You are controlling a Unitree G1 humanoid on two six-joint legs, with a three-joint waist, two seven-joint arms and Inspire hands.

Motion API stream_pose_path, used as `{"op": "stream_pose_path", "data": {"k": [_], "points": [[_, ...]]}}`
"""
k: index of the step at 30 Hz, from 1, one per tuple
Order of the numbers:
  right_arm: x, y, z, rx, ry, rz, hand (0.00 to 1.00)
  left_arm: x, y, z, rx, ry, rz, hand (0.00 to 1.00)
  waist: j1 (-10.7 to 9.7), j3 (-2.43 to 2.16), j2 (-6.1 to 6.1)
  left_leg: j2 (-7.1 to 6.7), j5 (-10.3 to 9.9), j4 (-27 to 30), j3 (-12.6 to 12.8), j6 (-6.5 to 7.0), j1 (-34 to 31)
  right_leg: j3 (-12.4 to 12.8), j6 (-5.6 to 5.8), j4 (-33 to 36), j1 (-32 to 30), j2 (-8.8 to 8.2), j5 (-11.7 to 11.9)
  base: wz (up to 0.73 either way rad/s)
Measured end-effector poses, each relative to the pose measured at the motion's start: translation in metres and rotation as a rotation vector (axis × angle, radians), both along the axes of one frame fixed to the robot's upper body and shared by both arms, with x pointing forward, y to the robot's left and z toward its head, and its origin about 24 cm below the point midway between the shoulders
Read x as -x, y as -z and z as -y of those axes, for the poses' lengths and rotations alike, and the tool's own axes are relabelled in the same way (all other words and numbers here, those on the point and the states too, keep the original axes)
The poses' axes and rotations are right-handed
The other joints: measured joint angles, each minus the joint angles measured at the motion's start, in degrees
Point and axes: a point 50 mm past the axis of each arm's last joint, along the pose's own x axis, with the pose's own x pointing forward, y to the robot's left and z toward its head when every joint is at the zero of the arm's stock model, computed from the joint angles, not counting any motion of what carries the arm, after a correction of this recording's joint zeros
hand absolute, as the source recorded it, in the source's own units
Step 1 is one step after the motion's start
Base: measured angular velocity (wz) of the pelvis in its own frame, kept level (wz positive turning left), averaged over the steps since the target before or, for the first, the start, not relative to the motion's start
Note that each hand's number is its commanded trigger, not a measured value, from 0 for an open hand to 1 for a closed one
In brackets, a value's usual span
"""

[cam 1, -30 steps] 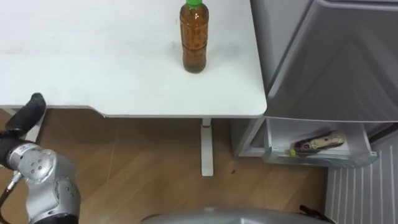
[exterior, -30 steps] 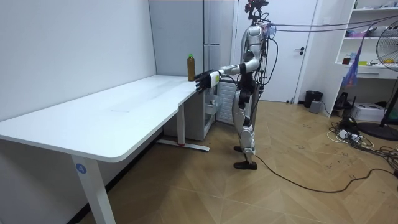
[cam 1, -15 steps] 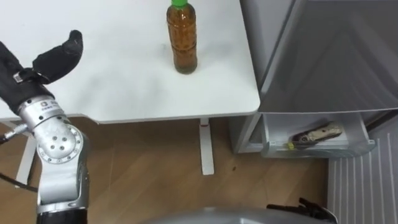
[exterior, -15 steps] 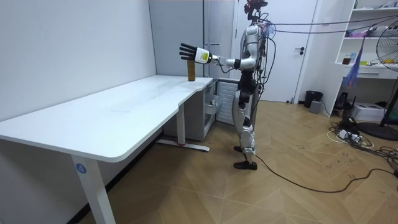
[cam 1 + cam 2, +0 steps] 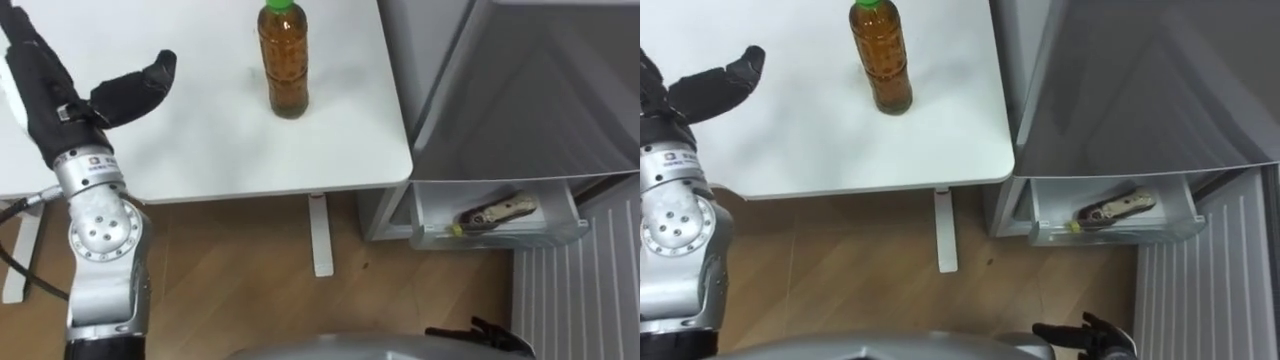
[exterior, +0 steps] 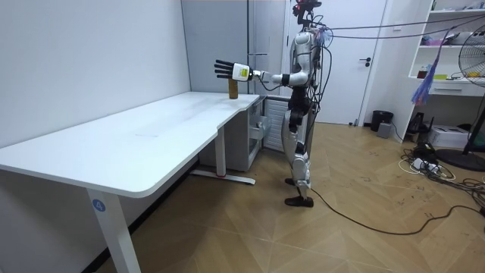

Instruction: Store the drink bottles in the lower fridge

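Note:
A brown tea bottle [image 5: 283, 62] with a green cap stands upright near the right end of the white table [image 5: 330, 130]. My left hand [image 5: 60, 85] hovers above the tabletop, well to the left of the bottle, black fingers straight and thumb spread, holding nothing. In the room view I stand at the table's end beside the grey fridge [image 6: 212, 45], left arm stretched out level with the bottle [image 6: 233, 83]. My right hand [image 5: 1085, 335] hangs low at the bottom edge, fingers relaxed and empty.
The fridge's grey door [image 5: 540, 90] stands open to my right, close against the table's end. The pulled-out lower drawer holds a yellow-capped bottle [image 5: 497, 212] lying on its side. A white table leg [image 5: 320, 235] stands on wooden floor below.
My left hand has risen from below the table's front edge to above the tabletop and turned, still open. The view has shifted slightly; the bottle has not moved.

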Motion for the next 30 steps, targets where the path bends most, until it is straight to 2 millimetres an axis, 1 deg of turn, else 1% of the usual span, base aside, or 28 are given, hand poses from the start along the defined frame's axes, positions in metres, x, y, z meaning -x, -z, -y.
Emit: {"op": "stream_pose_path", "data": {"k": [1,3,5,8,9,11,16,17,19,20,25,28,29,30], "points": [[0.000,0.000,0.000,0.000,-0.001,0.000,0.00,0.000,0.001,0.002,0.001,0.013,-0.004,0.00,-0.1,0.01,-0.02,0.00,0.0,0.0,0.0,0.00,0.0,0.0,0.00,0.0,0.0,0.00,0.0,0.00],[-0.002,0.000,-0.001,-0.001,-0.001,0.003,0.00,-0.003,0.006,0.003,0.007,0.040,-0.035,0.00,-1.1,0.01,0.00,0.01,0.0,0.0,0.0,0.00,-0.1,0.0,0.00,0.1,-0.1,-0.01,0.0,0.00],[-0.002,0.000,-0.001,-0.001,0.002,0.002,0.00,-0.007,0.009,0.004,0.015,0.056,-0.054,0.00,-1.5,0.02,0.00,0.05,0.0,0.1,0.1,0.00,-0.3,0.0,-0.08,0.2,-0.6,0.01,0.0,0.00],[-0.001,0.000,0.000,-0.001,0.010,0.000,0.00,-0.011,0.018,0.003,0.070,0.067,-0.092,0.00,-2.3,-0.04,0.13,0.09,0.0,0.1,0.2,0.01,-0.2,0.4,-0.13,0.5,-0.7,0.08,0.1,-0.06],[-0.001,0.000,0.000,-0.001,0.010,-0.002,0.00,-0.011,0.022,0.003,0.102,0.070,-0.105,0.00,-2.3,-0.09,0.26,0.18,0.0,0.1,0.6,0.00,0.0,1.1,-0.14,0.8,-0.7,0.22,0.1,-0.19],[0.000,0.000,0.000,-0.002,0.011,-0.004,0.00,-0.012,0.024,0.002,0.146,0.078,-0.117,0.00,-2.4,-0.07,0.34,0.27,0.0,0.2,0.9,0.01,0.0,1.8,-0.26,1.0,-0.8,0.34,0.2,-0.15],[0.001,0.000,0.000,-0.001,0.013,-0.007,0.00,-0.018,0.025,0.004,0.219,0.114,-0.110,0.00,-2.7,-0.06,0.60,0.33,0.0,0.5,1.2,0.01,0.2,2.0,-0.35,1.1,-0.9,0.39,0.2,-0.02],[0.001,0.000,0.002,0.003,0.013,-0.007,0.00,-0.019,0.025,0.004,0.223,0.117,-0.110,0.00,-2.6,0.05,0.78,0.38,0.0,0.5,1.5,0.01,0.5,2.2,-0.37,1.1,-0.9,0.44,0.3,-0.06],[0.002,-0.001,0.004,0.007,0.019,-0.006,0.00,-0.021,0.027,0.004,0.224,0.126,-0.116,0.00,-2.7,0.03,1.17,0.40,0.0,0.5,1.4,0.01,0.6,2.3,-0.38,1.1,-0.9,0.48,0.3,-0.03],[0.002,-0.001,0.006,0.002,0.024,-0.004,0.00,-0.021,0.027,0.004,0.224,0.135,-0.120,0.00,-2.8,0.10,1.45,0.41,0.0,0.4,1.4,0.00,0.6,2.3,-0.38,1.1,-0.9,0.50,0.3,0.00],[0.011,-0.002,0.010,-0.014,0.042,-0.025,0.00,-0.022,0.028,0.004,0.245,0.170,-0.123,0.00,-3.9,0.09,1.82,0.47,0.0,0.0,1.5,-0.01,0.8,2.9,-0.39,1.1,-0.9,0.63,0.3,-0.01],[0.022,-0.001,0.011,-0.022,0.066,-0.065,0.00,-0.023,0.033,0.000,0.275,0.188,-0.141,0.00,-4.3,0.10,1.78,0.45,0.0,0.0,1.7,-0.01,1.0,3.3,-0.39,1.3,-0.6,0.67,0.3,-0.09],[0.023,-0.001,0.011,-0.022,0.063,-0.079,0.00,-0.025,0.036,-0.001,0.280,0.198,-0.164,0.00,-4.4,0.27,1.63,0.43,0.0,0.0,1.7,-0.01,1.3,3.3,-0.39,1.3,-0.3,0.67,0.3,-0.05],[0.030,0.000,0.011,-0.020,0.048,-0.109,0.00,-0.026,0.040,-0.002,0.294,0.206,-0.189,0.00,-4.5,0.38,1.41,0.42,0.0,0.0,1.7,-0.01,1.6,3.3,-0.39,1.3,-0.1,0.67,0.3,-0.04]]}}
